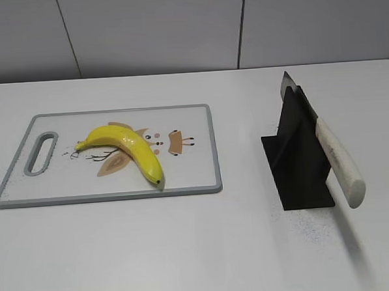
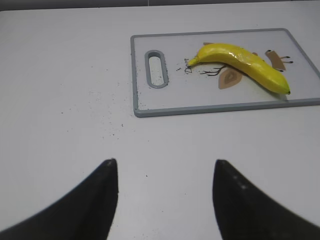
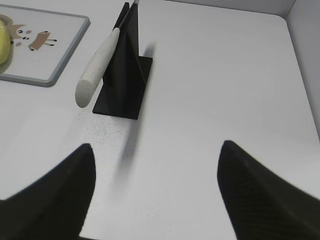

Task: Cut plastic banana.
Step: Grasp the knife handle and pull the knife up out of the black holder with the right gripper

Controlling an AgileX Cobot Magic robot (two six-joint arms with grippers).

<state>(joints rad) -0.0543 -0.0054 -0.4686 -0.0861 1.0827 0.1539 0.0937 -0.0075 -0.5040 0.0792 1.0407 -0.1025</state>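
Yellow plastic banana (image 1: 125, 148) lies on grey-rimmed white cutting board (image 1: 203, 184), well apart from left gripper (image 2: 165, 197), jaws wide. Right gripper (image 3: 156, 187) also wide, near white-handled knife (image 1: 339, 161) in black stand (image 1: 300, 169). White table (image 1: 187, 250), grey wall.

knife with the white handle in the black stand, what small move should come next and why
Probably the right gripper should ease forward toward the white-handled knife. The knife leans untouched in the black slotted stand, handle end free and pointing toward that gripper, whose jaws are open and empty. The yellow plastic banana already lies whole on the grey-rimmed cutting board, so nothing can be cut without the knife.
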